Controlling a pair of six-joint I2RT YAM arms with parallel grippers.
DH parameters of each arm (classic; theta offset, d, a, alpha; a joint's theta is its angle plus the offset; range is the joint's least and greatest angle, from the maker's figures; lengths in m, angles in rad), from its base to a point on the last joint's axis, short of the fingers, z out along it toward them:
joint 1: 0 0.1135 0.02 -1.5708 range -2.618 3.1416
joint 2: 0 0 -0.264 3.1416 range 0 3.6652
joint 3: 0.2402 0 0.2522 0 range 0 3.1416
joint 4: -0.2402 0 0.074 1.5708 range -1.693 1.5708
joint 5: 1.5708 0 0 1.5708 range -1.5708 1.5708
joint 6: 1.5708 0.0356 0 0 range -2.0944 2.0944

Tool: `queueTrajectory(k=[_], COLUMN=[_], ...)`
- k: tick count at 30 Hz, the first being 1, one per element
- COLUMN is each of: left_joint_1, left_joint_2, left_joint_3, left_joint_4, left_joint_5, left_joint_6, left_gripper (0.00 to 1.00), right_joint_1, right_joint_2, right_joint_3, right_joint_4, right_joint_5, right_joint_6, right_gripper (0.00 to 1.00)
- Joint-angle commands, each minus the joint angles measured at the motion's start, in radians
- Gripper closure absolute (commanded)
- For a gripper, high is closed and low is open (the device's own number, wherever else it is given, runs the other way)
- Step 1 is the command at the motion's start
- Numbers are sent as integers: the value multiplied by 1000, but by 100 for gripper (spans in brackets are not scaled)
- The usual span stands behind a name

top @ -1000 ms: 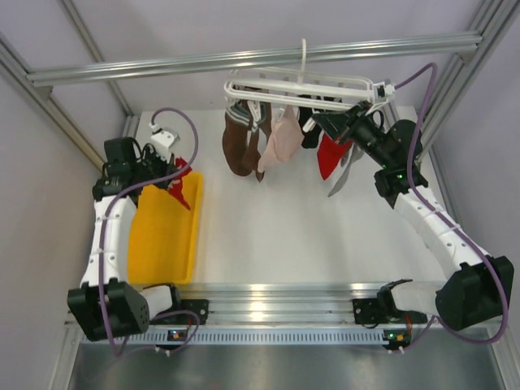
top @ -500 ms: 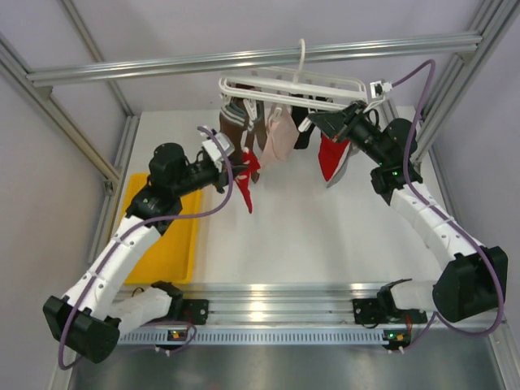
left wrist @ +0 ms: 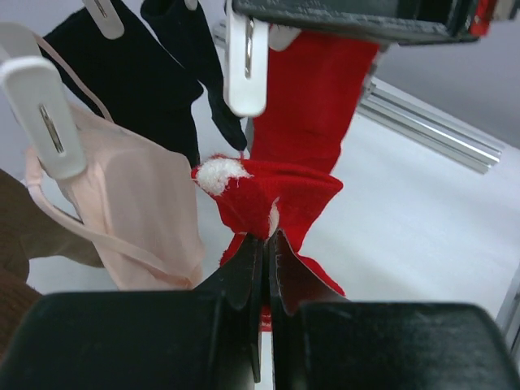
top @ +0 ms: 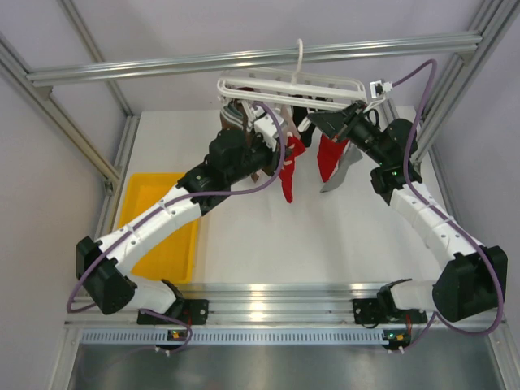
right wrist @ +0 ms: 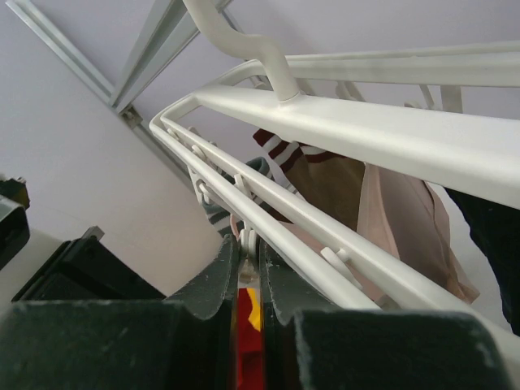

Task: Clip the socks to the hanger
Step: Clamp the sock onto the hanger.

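The white hanger [top: 268,81] hangs from the top rail at the back. My left gripper [top: 280,151] is shut on a red sock [top: 288,177] and holds it up just under the hanger's clip pegs. In the left wrist view the pinched sock [left wrist: 272,195] sits right below a white peg [left wrist: 246,61], in front of another red sock [left wrist: 313,89] that hangs from the hanger. My right gripper [top: 321,122] is shut on a clip peg [right wrist: 249,244] of the hanger frame [right wrist: 366,122]. A grey sock [top: 340,175] hangs beside the hung red sock [top: 329,158].
A pale-pink sock [left wrist: 138,211], black socks [left wrist: 130,73] and a dark-brown sock [top: 236,122] hang from the hanger. A yellow tray [top: 154,203] lies at the left of the white table. Metal frame rails stand around the edges.
My left arm has swung from the yellow tray up and right to the hanger, carrying the red sock. My right gripper stayed at the hanger, which shifted slightly left.
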Motion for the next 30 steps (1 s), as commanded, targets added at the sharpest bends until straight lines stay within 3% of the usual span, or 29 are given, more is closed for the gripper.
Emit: queueTrajectory(k=[1, 30], left_joint_1=[-8, -3], left_joint_2=[41, 119], left_joint_3=[90, 155], left_joint_4=[70, 130], left_joint_5=[-71, -24], left_joint_6=[-73, -37], left_gripper=[100, 100], right_joint_1=[-1, -2], right_joint_2=[7, 21], right_joint_3=[26, 28], right_joint_4=[60, 75], right_joint_5=[-29, -85], right_joint_6=[23, 27], right_gripper=[100, 100])
